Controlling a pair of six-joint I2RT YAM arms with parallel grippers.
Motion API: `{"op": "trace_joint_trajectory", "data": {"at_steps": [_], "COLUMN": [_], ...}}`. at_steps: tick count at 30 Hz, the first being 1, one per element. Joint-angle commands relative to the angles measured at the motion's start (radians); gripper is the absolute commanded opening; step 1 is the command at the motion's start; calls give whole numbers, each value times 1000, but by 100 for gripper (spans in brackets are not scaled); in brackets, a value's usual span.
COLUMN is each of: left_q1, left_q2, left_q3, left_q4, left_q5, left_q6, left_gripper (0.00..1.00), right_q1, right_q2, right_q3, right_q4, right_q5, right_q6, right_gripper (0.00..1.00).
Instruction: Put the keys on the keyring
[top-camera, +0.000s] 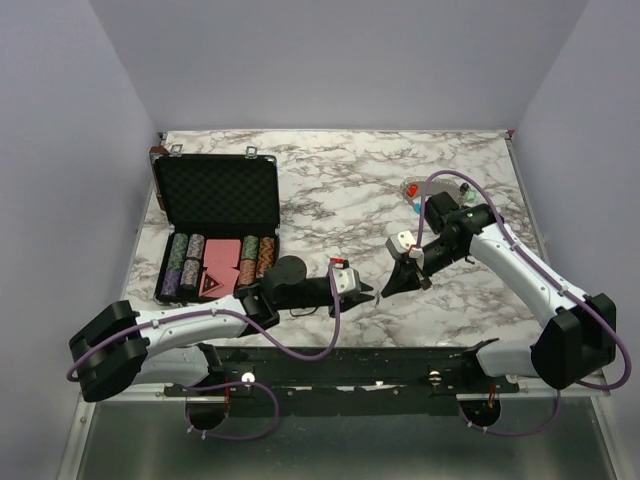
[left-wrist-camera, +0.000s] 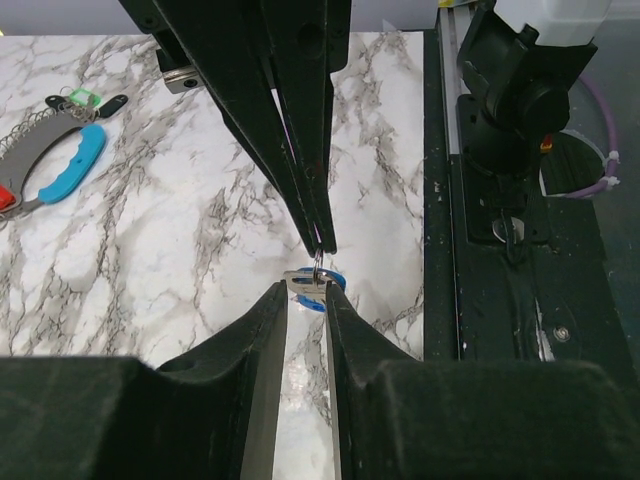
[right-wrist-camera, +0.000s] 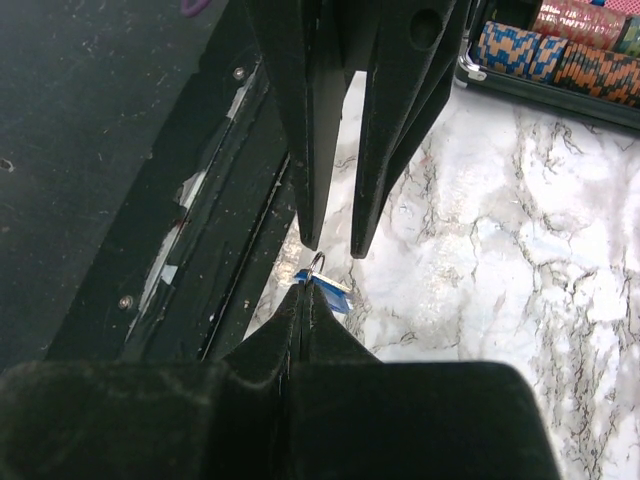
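Note:
The blue key (left-wrist-camera: 316, 302) hangs well above the marble near the table's front edge, with a small metal ring (right-wrist-camera: 316, 264) on it. My right gripper (right-wrist-camera: 305, 286) is shut on that ring and holds the key up; it also shows from above in the left wrist view (left-wrist-camera: 322, 244). My left gripper (left-wrist-camera: 307, 290) is open, its tips facing the right one with the key's blade just past them. The keyring (left-wrist-camera: 68, 172), a grey strap with a light-blue section, lies far back on the table, with the green key (left-wrist-camera: 80, 97) and red key (top-camera: 412, 188) beside it.
An open black foam-lined case (top-camera: 215, 195) with poker chips (right-wrist-camera: 560, 50) stands at the left. The black rail (top-camera: 380, 362) holding the arm bases runs along the front edge, close to both grippers.

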Motion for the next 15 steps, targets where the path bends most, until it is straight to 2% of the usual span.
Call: {"op": "trace_joint_trajectory", "data": {"at_steps": [1, 15], "left_q1": [-13, -18], "left_q2": [17, 36], "left_q3": [14, 18], "left_q4": [46, 44], "left_q5": [23, 36], "left_q6": [1, -5], "left_gripper": [29, 19], "right_q1": [8, 8], "right_q2": [0, -2], "right_q3": [-7, -9], "right_q4": [-11, -6], "right_q5": [-48, -51], "right_q6": [-15, -6], "right_gripper": [0, 0]}}
